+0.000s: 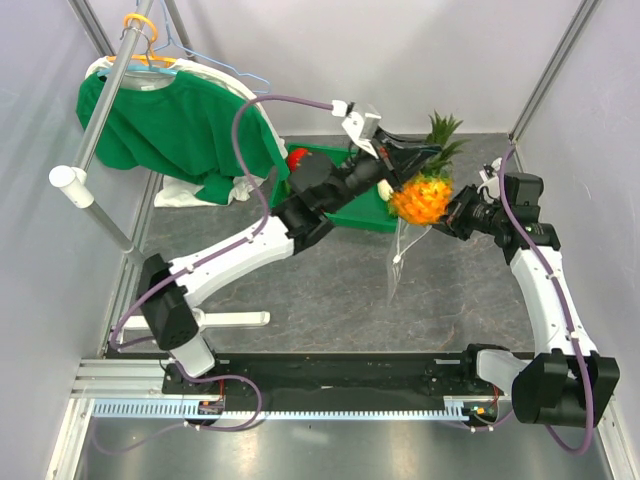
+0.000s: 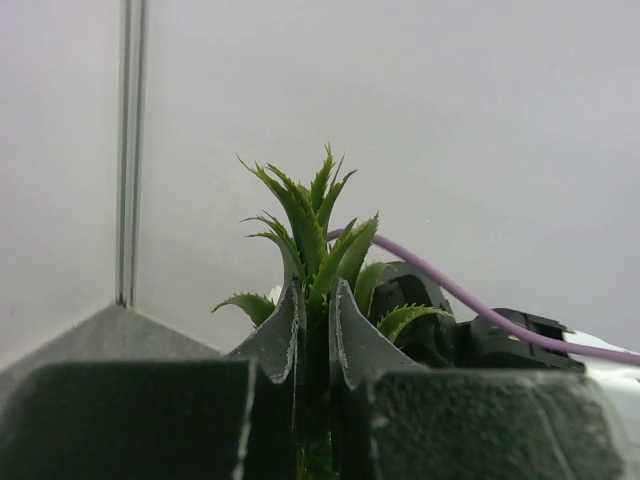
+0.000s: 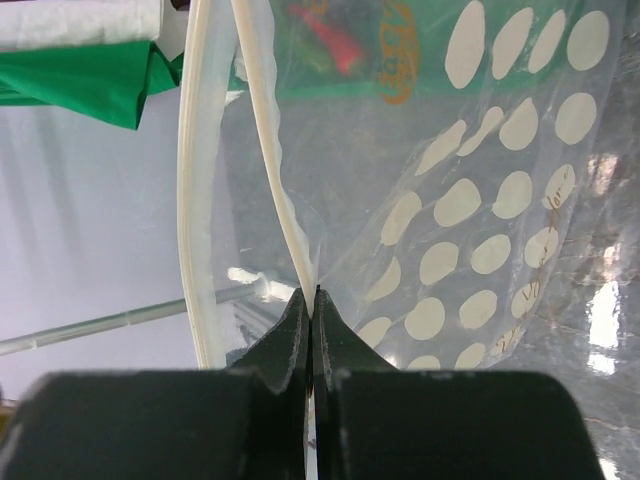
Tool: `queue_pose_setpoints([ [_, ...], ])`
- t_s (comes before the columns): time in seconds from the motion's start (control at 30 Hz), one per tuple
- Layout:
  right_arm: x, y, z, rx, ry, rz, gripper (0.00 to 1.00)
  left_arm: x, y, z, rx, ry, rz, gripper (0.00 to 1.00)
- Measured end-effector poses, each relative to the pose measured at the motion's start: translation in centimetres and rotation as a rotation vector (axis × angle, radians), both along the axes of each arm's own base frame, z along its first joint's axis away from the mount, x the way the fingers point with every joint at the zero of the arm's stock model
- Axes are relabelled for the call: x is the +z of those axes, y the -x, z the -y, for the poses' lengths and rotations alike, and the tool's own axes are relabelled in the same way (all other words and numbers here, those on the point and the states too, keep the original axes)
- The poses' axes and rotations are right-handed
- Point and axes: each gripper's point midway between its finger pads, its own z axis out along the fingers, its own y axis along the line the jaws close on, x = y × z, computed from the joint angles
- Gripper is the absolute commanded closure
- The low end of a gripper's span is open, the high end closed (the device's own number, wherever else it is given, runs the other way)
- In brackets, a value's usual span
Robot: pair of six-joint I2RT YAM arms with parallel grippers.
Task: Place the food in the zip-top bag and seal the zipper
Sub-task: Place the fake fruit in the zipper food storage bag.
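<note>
Green shirt (image 1: 170, 120): far left on its hanger, and only the overhead view takes it in whole.
Tomato (image 1: 298, 157): red, at the back-left end of the green tray (image 1: 350, 208), tucked behind the left arm.
White vegetable (image 1: 385, 190): peeking out on the tray, right beside the pineapple.
Left claw (image 1: 408, 158): clamped on the pineapple. Its wrist view shows both fingers squeezing the green crown, with the orange body out of sight.
Pineapple (image 1: 422, 197): up off the table (image 1: 330, 290), at the tray's right edge above the bag.
Zip-top bag (image 1: 405, 255): clear, hanging below the fruit. Its white dots show plainly only from the right wrist.
Zipper (image 3: 285, 190): two pale strips, parted.
Right claw (image 1: 452, 213): pinched tight on one strip.
Chili (image 3: 335, 45): red, glimpsed through the film.
</note>
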Motion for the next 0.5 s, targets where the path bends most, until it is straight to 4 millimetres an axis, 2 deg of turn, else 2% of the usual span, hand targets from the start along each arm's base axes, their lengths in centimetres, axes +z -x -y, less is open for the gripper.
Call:
queue_pose_setpoints([
  [0.13, 0.2, -0.1, -0.2, -0.012, -0.032, -0.015, 1.0, -3.4, -1.2, 2.2, 0.055, -0.001, -0.119, 0.98],
  [0.23, 0.3, 0.1, -0.3, -0.017, -0.049, -0.011, 1.0, -6.6, -2.2, 2.9, 0.109, -0.022, -0.184, 0.98],
  [0.4, -1.3, 0.6, -0.2, -0.034, -0.058, -0.056, 1.0, -10.2, -4.2, 2.4, 0.208, -0.032, -0.264, 0.98],
  [0.5, -1.7, 0.7, -0.2, -0.04, -0.062, -0.069, 1.0, -11.4, -5.1, 1.7, 0.267, -0.031, -0.295, 0.98],
])
